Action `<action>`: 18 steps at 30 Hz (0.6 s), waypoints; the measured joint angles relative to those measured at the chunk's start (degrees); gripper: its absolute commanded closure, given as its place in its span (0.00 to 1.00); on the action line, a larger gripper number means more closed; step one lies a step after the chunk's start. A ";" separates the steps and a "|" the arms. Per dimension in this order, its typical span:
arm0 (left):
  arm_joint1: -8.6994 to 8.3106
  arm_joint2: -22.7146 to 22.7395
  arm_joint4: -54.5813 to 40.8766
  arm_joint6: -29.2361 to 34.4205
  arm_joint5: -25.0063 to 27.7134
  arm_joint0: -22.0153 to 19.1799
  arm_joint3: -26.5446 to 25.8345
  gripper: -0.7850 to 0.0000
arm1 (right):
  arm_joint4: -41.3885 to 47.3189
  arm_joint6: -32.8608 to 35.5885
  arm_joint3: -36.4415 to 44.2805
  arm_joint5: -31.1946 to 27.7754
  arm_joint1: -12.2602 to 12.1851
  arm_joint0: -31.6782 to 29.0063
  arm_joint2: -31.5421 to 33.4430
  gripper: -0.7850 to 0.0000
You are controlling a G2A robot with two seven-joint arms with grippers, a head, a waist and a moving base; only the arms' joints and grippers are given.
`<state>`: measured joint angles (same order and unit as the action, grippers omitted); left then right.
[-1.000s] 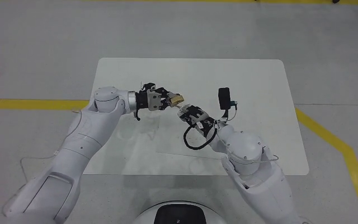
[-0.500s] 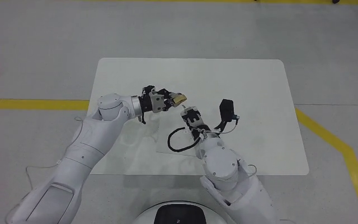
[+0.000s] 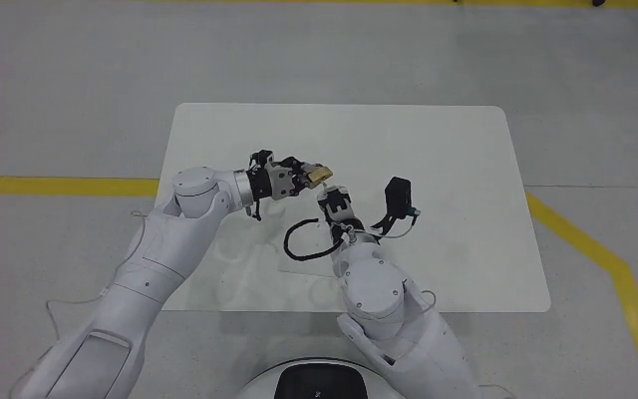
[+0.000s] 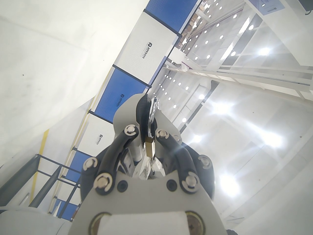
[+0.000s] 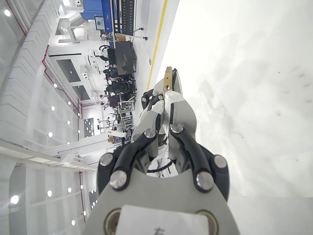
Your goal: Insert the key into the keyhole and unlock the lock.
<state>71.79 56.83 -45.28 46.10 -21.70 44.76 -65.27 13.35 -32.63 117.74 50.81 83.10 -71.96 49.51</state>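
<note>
A small brass padlock hangs above the middle of the white table, with my left gripper shut on it. In the left wrist view the brass body and silver shackle sit between the fingers of my left gripper. My right gripper stands just in front of the lock, shut on the key. In the right wrist view the thin key points from my right gripper at the keyhole face of the lock. How deep the tip sits, I cannot tell.
The white table spreads under both arms, with bare surface to the right and at the back. A black module on a cable sits right of my right wrist. A yellow floor line runs past the table's left side.
My right arm's elbow and body have swung to the left while its gripper stayed close below the lock. The left gripper with the lock has barely moved.
</note>
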 measured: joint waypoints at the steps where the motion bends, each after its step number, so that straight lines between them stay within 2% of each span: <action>1: -0.01 0.06 0.09 -0.03 -0.09 0.04 -0.11 1.00 | 0.00 -0.08 -0.23 0.03 0.16 0.13 0.04 1.00; 18: 0.11 0.52 1.08 0.10 -0.64 0.29 -0.63 1.00 | -2.07 -1.43 -2.69 1.92 2.81 0.82 0.59 1.00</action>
<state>71.90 57.35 -44.20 46.20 -22.33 45.05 -65.90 11.28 -34.06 115.05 52.72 85.91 -71.14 50.10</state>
